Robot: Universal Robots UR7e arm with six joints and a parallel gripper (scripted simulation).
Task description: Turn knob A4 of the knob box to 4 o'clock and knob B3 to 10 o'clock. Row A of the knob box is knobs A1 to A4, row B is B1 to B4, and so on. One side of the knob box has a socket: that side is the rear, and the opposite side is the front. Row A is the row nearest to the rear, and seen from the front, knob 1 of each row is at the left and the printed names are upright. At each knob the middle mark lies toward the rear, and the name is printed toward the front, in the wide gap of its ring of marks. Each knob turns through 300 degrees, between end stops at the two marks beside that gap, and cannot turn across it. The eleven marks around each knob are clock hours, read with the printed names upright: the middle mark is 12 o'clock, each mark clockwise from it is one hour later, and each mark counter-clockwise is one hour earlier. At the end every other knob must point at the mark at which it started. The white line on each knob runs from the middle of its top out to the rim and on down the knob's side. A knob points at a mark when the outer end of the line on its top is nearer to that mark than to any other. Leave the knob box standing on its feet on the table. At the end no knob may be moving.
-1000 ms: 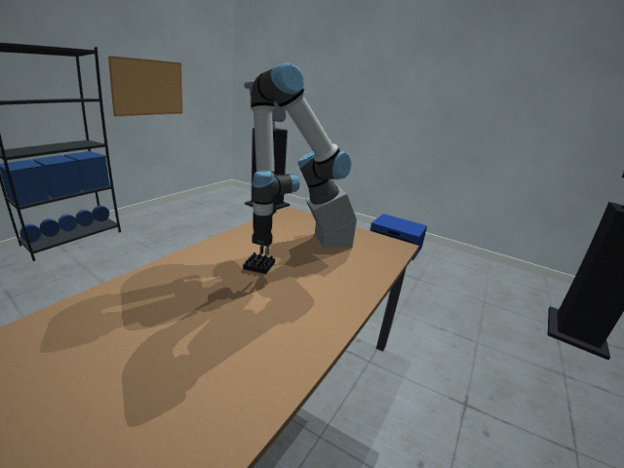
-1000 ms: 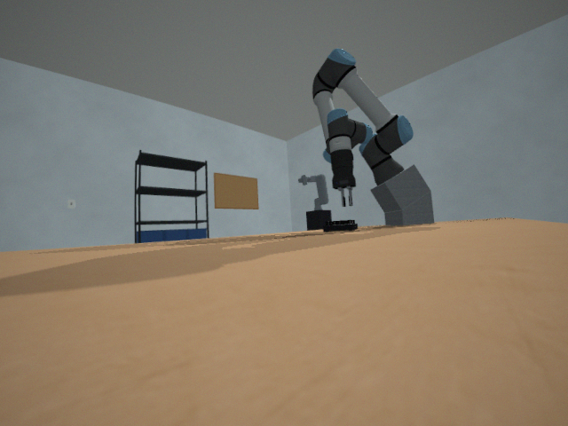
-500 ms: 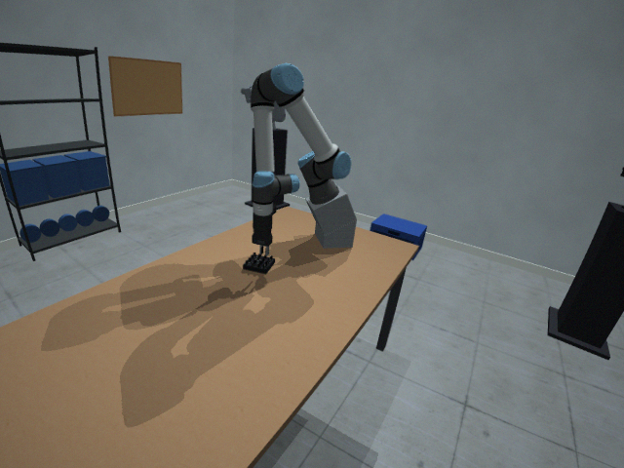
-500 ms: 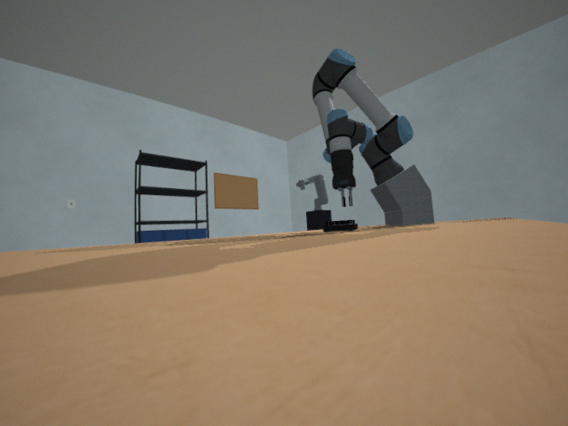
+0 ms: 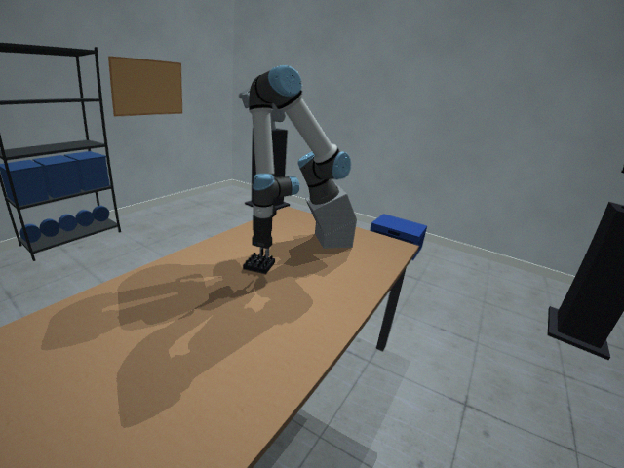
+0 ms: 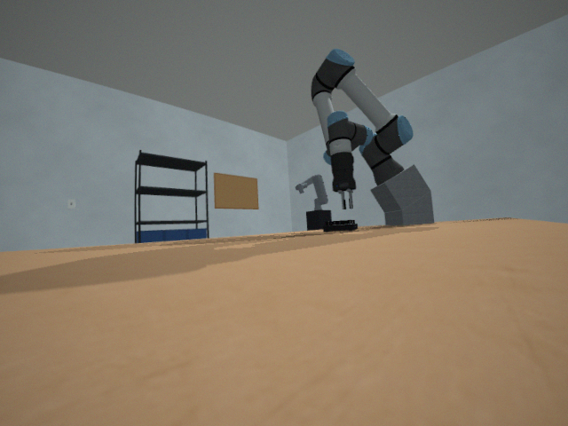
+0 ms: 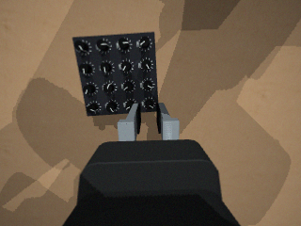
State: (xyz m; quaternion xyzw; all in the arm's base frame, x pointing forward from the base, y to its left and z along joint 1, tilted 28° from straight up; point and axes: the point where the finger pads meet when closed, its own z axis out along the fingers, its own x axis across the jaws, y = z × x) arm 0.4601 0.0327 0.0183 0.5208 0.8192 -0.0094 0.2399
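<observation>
The knob box (image 5: 258,262) (image 6: 340,225) (image 7: 115,71) is a small black square plate with four rows of four black knobs, each with a white line. It stands flat on the wooden table (image 5: 151,363), close to the arm's base. My gripper (image 5: 262,248) (image 6: 346,206) (image 7: 149,112) points straight down and hangs a short way above the box, clear of the knobs. In the wrist view its fingertips frame the knob at the box's lower right corner. The fingers stand partly apart with nothing between them. The printed names are too small to read.
The arm's grey base block (image 5: 332,221) stands on the table behind the box. A blue case (image 5: 398,227) lies at the table's far corner. A black shelf (image 5: 50,151) and a black pillar (image 5: 589,282) stand on the floor, off the table.
</observation>
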